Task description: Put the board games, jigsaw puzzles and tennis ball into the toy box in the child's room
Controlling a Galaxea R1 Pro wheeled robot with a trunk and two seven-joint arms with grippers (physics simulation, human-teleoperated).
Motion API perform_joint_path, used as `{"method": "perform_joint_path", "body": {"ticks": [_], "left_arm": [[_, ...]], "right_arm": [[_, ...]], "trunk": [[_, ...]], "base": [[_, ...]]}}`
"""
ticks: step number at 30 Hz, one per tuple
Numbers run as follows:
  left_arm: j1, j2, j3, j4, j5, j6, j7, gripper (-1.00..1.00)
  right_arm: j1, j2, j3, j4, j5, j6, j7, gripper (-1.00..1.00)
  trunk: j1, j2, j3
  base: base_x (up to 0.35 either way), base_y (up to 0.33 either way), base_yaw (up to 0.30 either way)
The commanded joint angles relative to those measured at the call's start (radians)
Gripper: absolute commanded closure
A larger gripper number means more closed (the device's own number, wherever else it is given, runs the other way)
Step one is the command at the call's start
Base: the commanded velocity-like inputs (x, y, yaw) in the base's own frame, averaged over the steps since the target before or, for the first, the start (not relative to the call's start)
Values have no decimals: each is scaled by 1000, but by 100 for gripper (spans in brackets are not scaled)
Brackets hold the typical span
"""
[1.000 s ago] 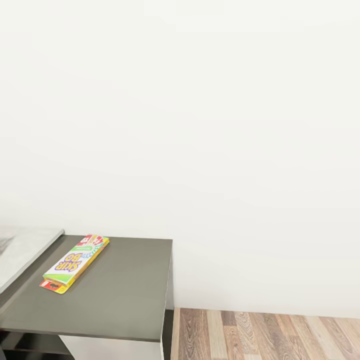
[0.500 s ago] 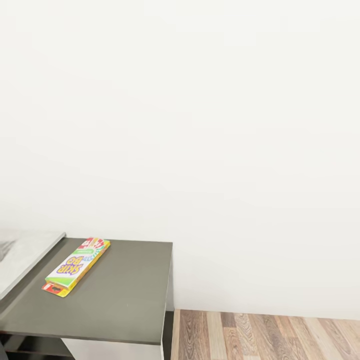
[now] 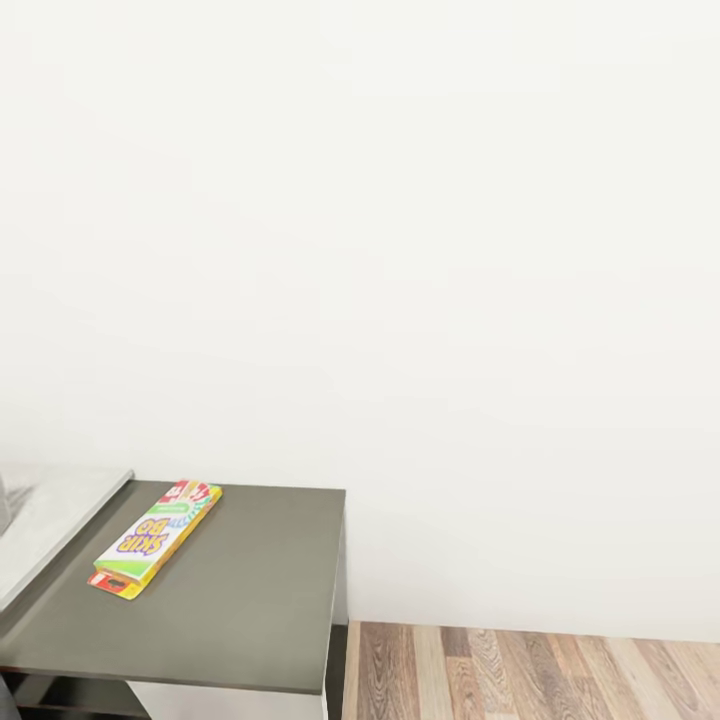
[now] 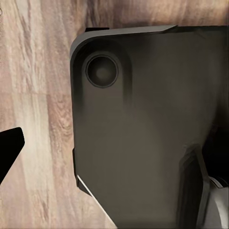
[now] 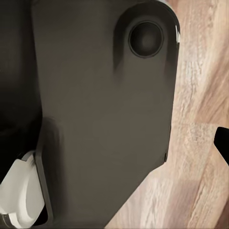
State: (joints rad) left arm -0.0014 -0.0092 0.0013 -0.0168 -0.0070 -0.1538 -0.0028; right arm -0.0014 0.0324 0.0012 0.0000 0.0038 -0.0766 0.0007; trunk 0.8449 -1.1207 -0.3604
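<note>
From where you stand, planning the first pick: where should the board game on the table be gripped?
The board game lies flat and thin on the dark table, its long axis slanting away. Probably best to come from above and close the fingers across its narrow width near the middle; its low edges give little purchase from the side.

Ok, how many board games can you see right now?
1. The board game lies flat on the table, near its left part by the wall. Others may be out of frame.
</note>
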Motion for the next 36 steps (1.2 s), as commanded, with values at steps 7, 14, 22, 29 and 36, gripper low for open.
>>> {"method": "perform_joint_path", "body": {"ticks": [7, 14, 22, 29, 36], "left_arm": [[0, 0, 0, 0, -1, -3, 0, -100], [0, 2, 0, 0, -1, -3, 0, -100], [0, 3, 0, -15, -1, 1, 0, -100], [0, 4, 1, -20, -1, 5, -1, -100], [-1, 4, 2, -35, 1, 8, -2, -100]], "right_arm": [[0, -7, -4, 0, -2, -4, 1, -100], [0, -14, -3, 0, -1, -5, 1, -100], [0, -12, -2, 0, -5, -15, 1, -100], [0, -12, -4, 0, -7, -29, 1, -100], [0, -12, -7, 0, -8, -30, 1, -100]], "trunk": [[-27, 49, 21], [-54, 98, 43], [-84, 154, 68], [-111, 203, 90], [-138, 252, 112]], "base": [[0, 0, 0], [0, 0, 0], [0, 0, 0], [0, 0, 0], [0, 0, 0]]}}
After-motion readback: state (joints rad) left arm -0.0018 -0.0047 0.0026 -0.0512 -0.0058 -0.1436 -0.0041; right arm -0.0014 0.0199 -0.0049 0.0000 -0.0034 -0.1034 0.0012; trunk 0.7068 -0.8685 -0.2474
